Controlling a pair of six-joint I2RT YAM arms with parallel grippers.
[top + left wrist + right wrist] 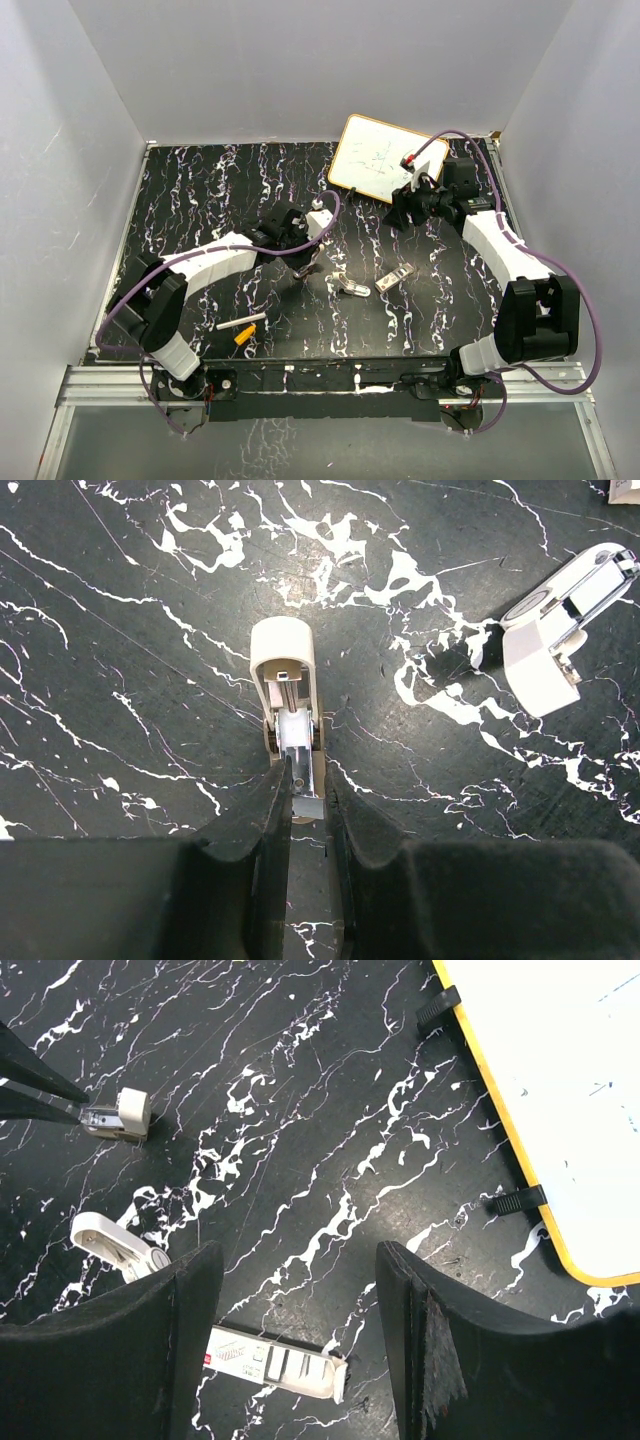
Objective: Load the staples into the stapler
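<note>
The stapler [352, 288] lies on the black marbled table, white and light grey, its two halves splayed open [555, 620]; part of it shows in the right wrist view [110, 1242]. A white staple box [395, 279] lies just right of it, end flap open [275, 1365]; no loose staples show. My left gripper [305, 775] is shut on a small white-capped piece with a metal rail [284, 670], left of the stapler [310, 265]. That piece also shows from the right wrist [120, 1115]. My right gripper [295, 1260] hovers open and empty above the table beyond the box [403, 212].
A yellow-framed whiteboard [385, 160] lies at the back right, close to the right gripper [560, 1090]. A white stick [242, 324] and an orange piece [245, 338] lie near the front left edge. Grey walls enclose the table.
</note>
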